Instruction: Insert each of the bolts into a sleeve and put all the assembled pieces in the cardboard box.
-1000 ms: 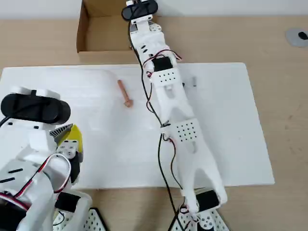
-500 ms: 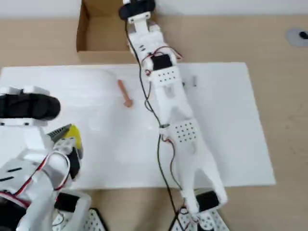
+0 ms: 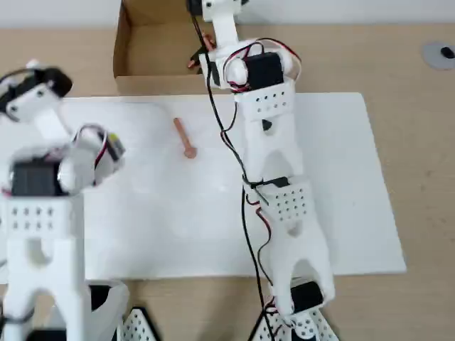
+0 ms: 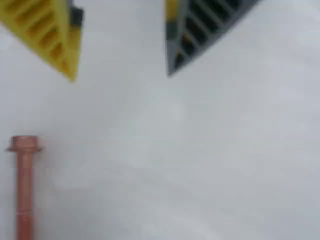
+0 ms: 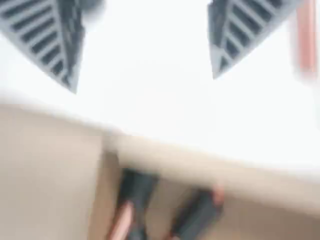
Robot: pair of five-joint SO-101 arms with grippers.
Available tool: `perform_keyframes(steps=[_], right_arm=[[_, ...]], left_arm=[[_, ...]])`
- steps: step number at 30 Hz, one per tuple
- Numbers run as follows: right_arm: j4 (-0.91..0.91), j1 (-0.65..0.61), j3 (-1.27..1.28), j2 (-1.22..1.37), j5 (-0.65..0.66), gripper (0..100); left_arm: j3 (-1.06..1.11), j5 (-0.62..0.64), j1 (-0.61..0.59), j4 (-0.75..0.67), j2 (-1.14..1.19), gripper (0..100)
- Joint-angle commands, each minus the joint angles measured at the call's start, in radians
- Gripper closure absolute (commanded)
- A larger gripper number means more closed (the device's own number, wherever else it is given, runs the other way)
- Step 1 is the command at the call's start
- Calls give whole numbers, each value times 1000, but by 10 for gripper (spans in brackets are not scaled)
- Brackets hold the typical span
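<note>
A copper bolt [image 3: 185,137] lies loose on the white mat [image 3: 334,177], a little in front of the cardboard box [image 3: 146,53]. In the left wrist view the same bolt [image 4: 22,185] lies off to one side of my left gripper [image 4: 121,75], which is open above the bare mat. My left gripper [image 3: 106,148] is left of the bolt in the high view. My right gripper [image 5: 144,81] is open at the box's near wall [image 5: 200,165], with nothing between its fingers. Inside the box lie dark sleeves with copper bolts [image 5: 132,200] [image 5: 200,212].
The right arm [image 3: 270,156] stretches across the middle of the mat up to the box. A grey disc [image 3: 439,54] sits on the wooden table at the far right. Bare mat lies to the right of that arm and between the arms.
The left arm has risen and swung out over the mat's left part. The right arm's wrist has lifted and turned at the box; the bolt has stayed put.
</note>
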Motion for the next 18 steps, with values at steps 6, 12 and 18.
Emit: perform_keyframes(steps=[6, 12, 18], right_arm=[[41, 93, 53, -211, -11, 789], [41, 176, 394, -427, -11, 789], [38, 196, 756, -641, -9, 789]], left_arm=[[-322, 11, 147, -11, 429, 811], [-462, 101, 153, 25, 682, 809], [-614, 117, 169, 23, 888, 810]])
